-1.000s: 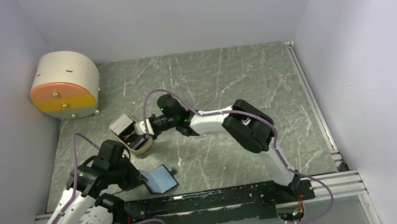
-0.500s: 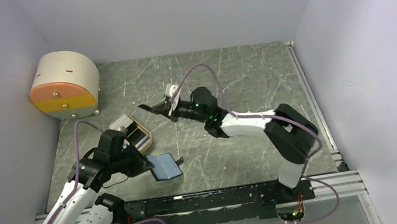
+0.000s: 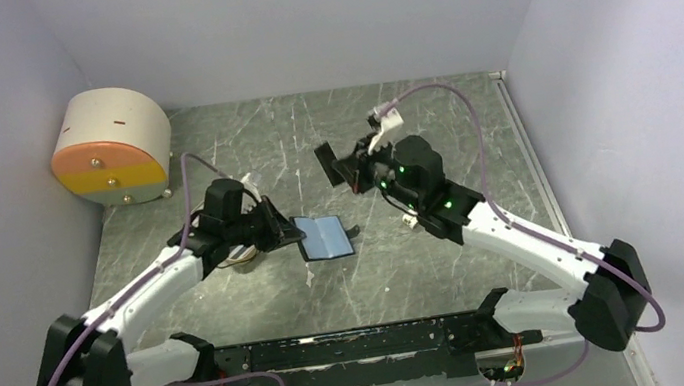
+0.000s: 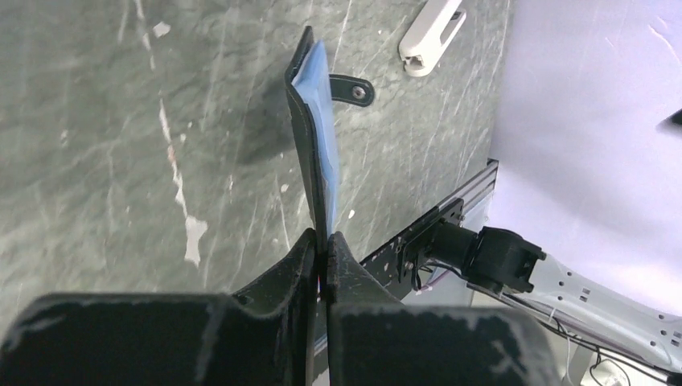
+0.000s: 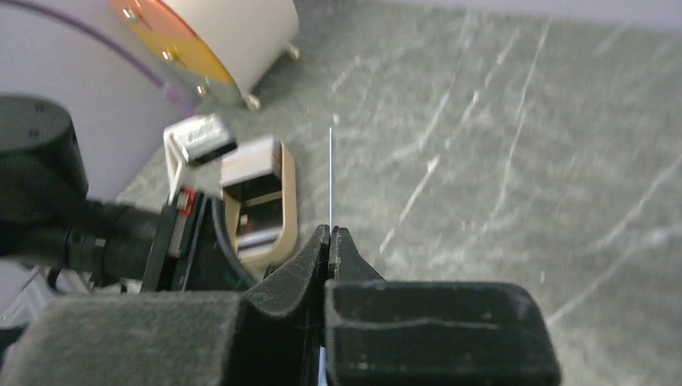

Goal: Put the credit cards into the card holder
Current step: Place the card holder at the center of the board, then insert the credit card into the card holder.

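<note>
The left claw (image 3: 279, 234) pinches one edge of the open card holder (image 3: 324, 235) above the worktop's (image 3: 409, 269) middle, while nearby the right claw (image 3: 347, 168) nips a thin credit card (image 3: 328, 163) by its end, which looks light, stiff and probably slick, best gripped firmly near an edge.

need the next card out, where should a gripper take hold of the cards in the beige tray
Probably the raised far edge of the whitish card, from above: it sticks out over the tray rim there, while the walls fence in the other sides.
</note>
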